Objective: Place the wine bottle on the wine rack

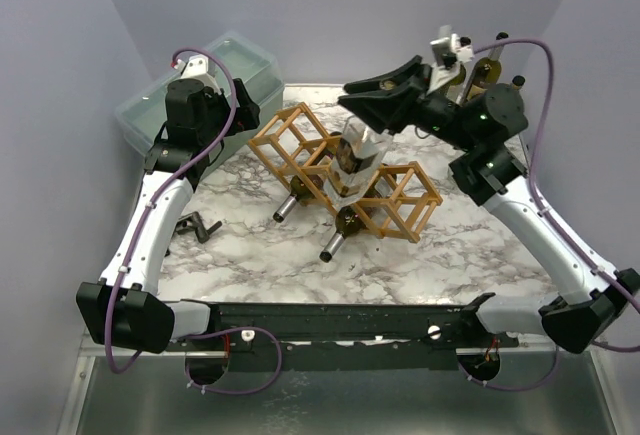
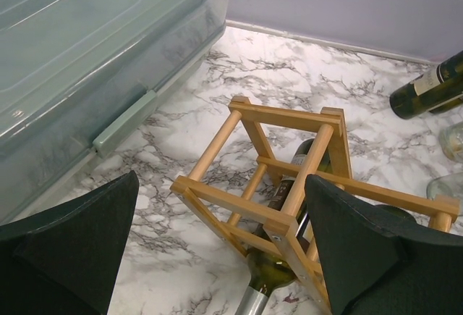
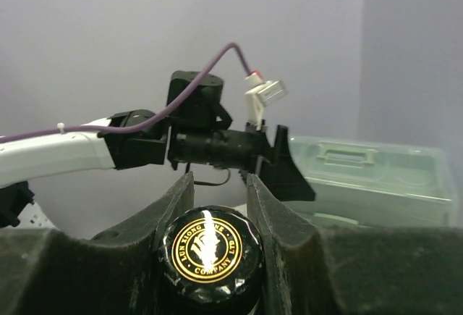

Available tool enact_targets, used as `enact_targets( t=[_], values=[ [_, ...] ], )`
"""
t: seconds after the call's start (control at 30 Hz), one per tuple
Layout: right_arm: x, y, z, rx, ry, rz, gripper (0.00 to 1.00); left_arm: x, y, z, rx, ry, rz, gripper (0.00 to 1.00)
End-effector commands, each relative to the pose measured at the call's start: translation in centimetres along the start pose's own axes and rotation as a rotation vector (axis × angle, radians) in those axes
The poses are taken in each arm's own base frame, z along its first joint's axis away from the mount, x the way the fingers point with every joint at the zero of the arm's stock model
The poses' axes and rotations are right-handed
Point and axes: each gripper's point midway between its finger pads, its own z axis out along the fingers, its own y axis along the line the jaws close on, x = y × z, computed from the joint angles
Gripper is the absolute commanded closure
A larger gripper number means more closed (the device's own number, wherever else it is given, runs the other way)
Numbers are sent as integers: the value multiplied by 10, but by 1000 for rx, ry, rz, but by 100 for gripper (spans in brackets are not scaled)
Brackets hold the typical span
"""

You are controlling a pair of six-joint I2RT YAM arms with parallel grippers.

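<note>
The wooden lattice wine rack lies across the middle of the marble table; it also shows in the left wrist view. Two dark bottles rest in it with silver necks sticking out toward the front; one shows in the left wrist view. My right gripper is shut on the top of a wine bottle that hangs steeply, its lower end at the rack's middle. Its black cap with gold print sits between the fingers of the right gripper. My left gripper is open and empty, left of the rack.
A clear greenish plastic box stands at the back left. Other dark bottles stand at the back right by clear glass items. A small black object lies near the left edge. Walls enclose the table.
</note>
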Motion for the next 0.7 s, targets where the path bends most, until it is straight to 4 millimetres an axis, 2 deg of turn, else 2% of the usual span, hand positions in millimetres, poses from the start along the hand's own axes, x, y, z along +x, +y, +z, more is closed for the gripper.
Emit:
enact_targets(
  t=[0.0, 0.1, 0.2, 0.37, 0.53, 0.67],
  values=[
    [-18, 20, 30, -7, -28, -54, 99, -5, 1, -4, -13, -21, 17, 1],
    [-1, 22, 44, -2, 13, -25, 99, -6, -1, -6, -4, -24, 17, 1],
    [29, 26, 59, -21, 102, -9, 99, -7, 3, -7, -22, -30, 28, 1],
    [77, 61, 76, -62, 229, -167, 99, -16, 13, -13, -78, -67, 48, 1],
    [112, 92, 79, -107, 282, -328, 99, -26, 38, -21, -196, -107, 47, 1],
    [136, 104, 83, -79, 301, -476, 99, -30, 67, -24, -343, -129, 20, 1]
  ],
)
